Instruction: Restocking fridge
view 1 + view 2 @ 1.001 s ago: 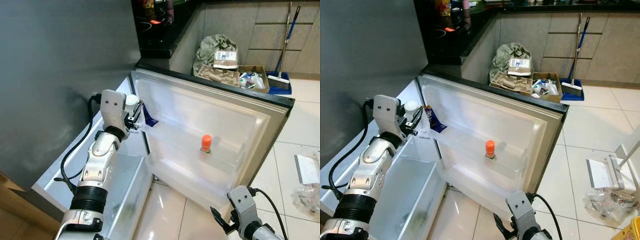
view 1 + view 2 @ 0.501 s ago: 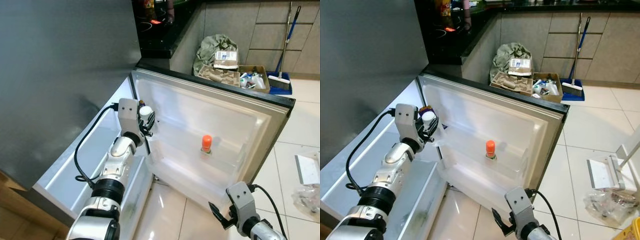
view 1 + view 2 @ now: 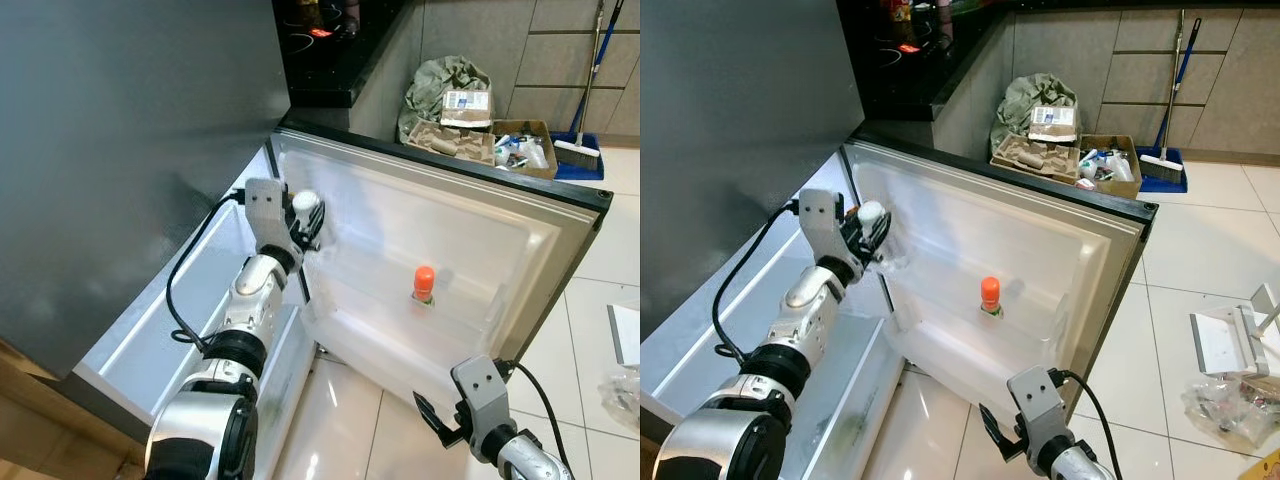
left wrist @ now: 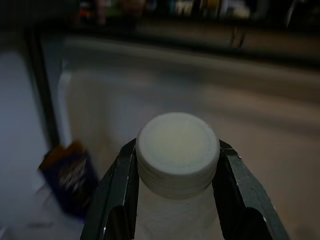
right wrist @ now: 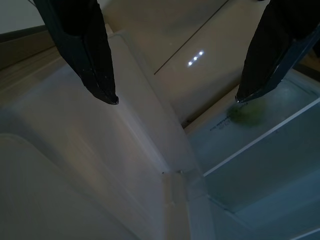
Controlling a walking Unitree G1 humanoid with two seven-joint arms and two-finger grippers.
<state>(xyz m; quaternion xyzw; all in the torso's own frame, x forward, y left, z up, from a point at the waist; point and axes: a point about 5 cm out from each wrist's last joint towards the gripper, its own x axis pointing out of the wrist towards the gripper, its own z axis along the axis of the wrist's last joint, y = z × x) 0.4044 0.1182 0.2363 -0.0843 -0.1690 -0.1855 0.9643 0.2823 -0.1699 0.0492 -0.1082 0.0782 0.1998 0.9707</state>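
The fridge door point(image 3: 500, 235) hangs open, with an orange-capped bottle point(image 3: 424, 285) standing in its middle shelf. My left gripper point(image 3: 306, 218) is shut on a white-capped bottle point(image 4: 177, 150) by its neck, held at the hinge end of the door's upper shelf. In the left wrist view the black fingers point(image 4: 120, 192) clamp just under the cap, and a dark blue packet point(image 4: 70, 175) sits in the shelf beyond. My right gripper point(image 5: 176, 98) hangs open low in front of the door's bottom edge, holding nothing.
A clear drawer point(image 3: 265, 375) juts out of the fridge beside my left arm. Cardboard trays point(image 3: 470, 140), a stuffed bag point(image 3: 440, 85) and a broom point(image 3: 580, 150) stand by the back cabinets. A black counter point(image 3: 320, 60) lies behind the door. White tiled floor spreads to the right.
My left gripper has carried the white-capped bottle rightward from beside the fridge body to the door's upper shelf. The camera shifted a little. The right gripper stays low and open.
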